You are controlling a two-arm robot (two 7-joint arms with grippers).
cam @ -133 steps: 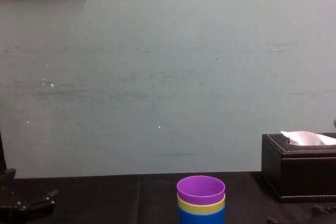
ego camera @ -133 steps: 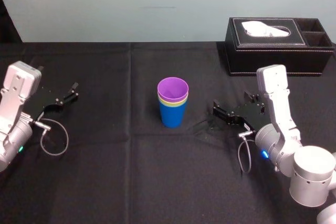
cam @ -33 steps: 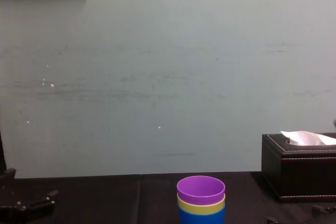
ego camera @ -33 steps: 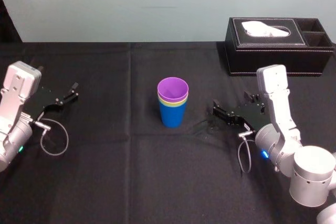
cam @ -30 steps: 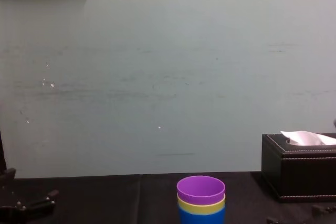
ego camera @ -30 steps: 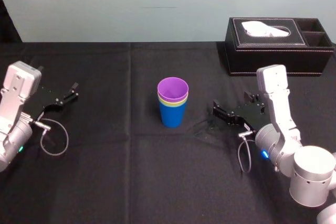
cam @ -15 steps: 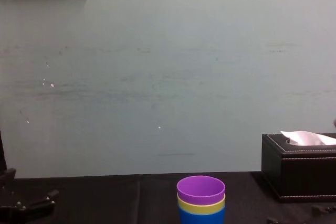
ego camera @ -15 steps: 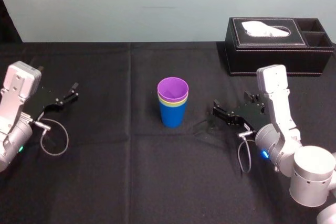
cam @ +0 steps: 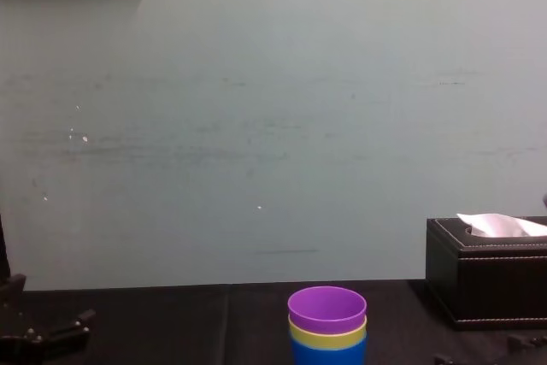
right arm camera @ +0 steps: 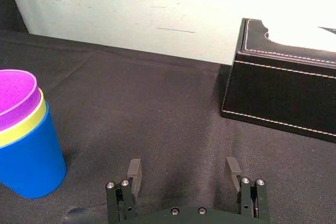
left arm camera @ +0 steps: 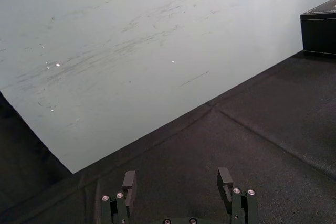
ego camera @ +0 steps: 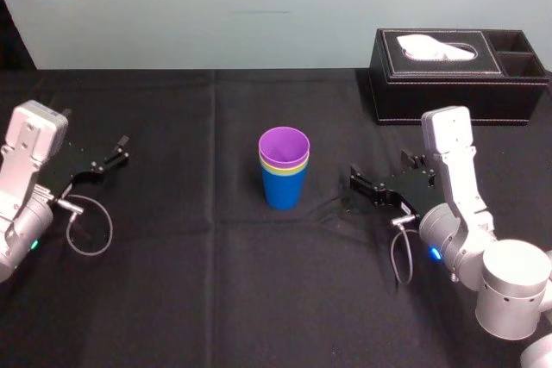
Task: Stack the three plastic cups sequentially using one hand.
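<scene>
Centre of table (ego camera: 259,282): three cups (ego camera: 284,180) nested; right end effector (right arm camera: 184,176) beside them, spread wide, empty, so withdraw without nudging; left end effector (left arm camera: 177,182) parked, also spread, empty

Scuffed pale wall (cam: 256,126) behind black-clothed table (ego camera: 216,299).

We see soft, even room light — the pale wall (cam: 256,126) is lit flatly. The black desk (ego camera: 172,282) soaks up light, so shadows barely show on it, while the stacked cups (ego camera: 284,168) stand bright. In the right wrist view the tissue (right arm camera: 304,38) and the wall behind it burn out to white glare.
</scene>
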